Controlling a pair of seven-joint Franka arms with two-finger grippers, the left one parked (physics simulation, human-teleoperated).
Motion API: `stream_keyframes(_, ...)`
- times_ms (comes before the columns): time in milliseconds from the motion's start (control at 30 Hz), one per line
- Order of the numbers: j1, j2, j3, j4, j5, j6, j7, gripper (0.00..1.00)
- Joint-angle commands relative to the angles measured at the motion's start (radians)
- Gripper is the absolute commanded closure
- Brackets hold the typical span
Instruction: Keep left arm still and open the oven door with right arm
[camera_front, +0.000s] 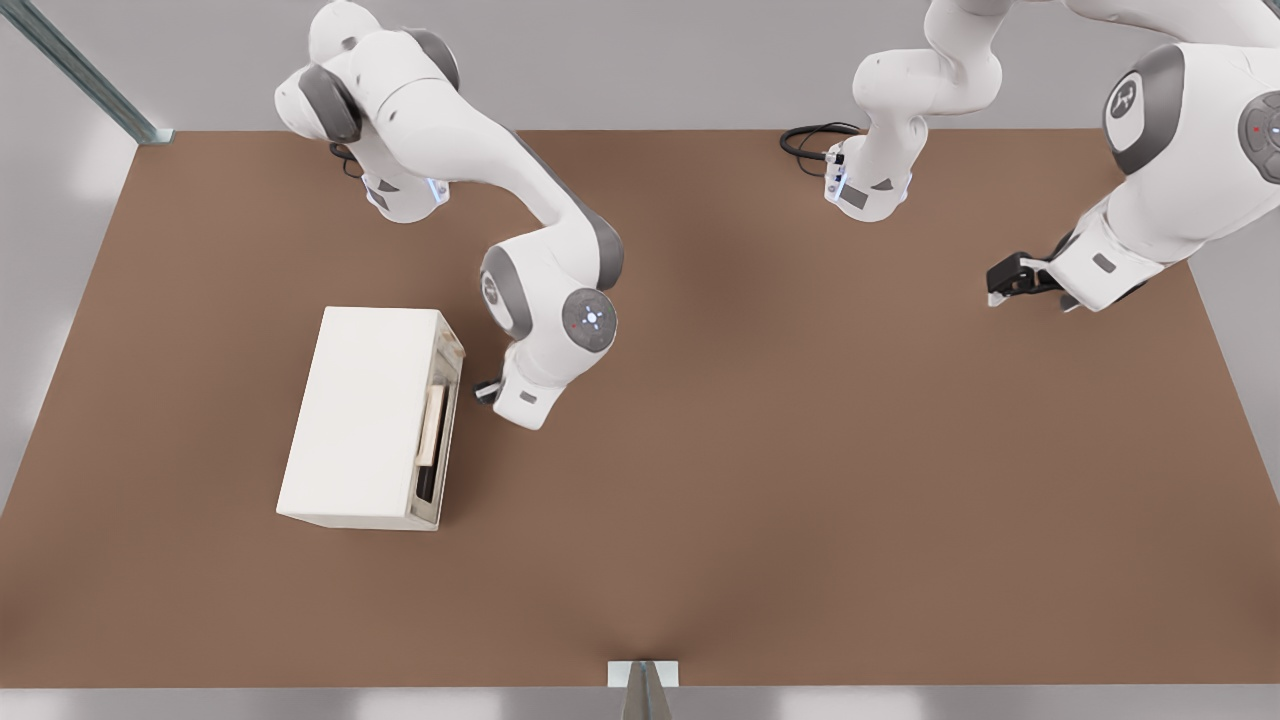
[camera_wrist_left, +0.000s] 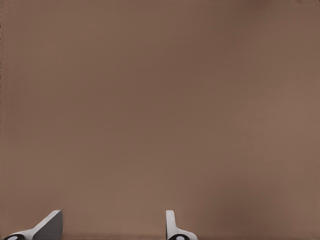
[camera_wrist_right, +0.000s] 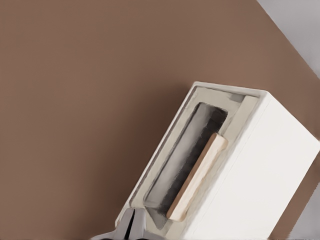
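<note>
step: approach — door shut | black two-finger pincer closed, empty, just right of cream dark-windowed oven door | next: hook pale beige bar handle, pull

Matt brown table, smooth cream oven door, pale wood-like handle.
</note>
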Motion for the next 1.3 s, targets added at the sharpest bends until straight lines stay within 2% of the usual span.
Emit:
stream_keyframes(0,0.045,0.059,-0.077,0.028,-0.114,-0.094,0.409,0.79)
stream_keyframes(133,0.155,0.145,-0.242,0.064,-0.125,-0.091,0.429,0.79)
stream_keyframes(233,0.151,0.203,-0.255,0.091,-0.206,-0.031,0.374,0.79)
stream_keyframes(533,0.063,0.231,-0.249,0.073,-0.179,0.049,0.294,0.79)
stream_keyframes(700,0.074,0.205,-0.223,0.030,-0.128,-0.052,0.273,0.79)
stream_keyframes(1267,0.065,0.217,-0.231,-0.044,-0.150,-0.037,0.250,0.79)
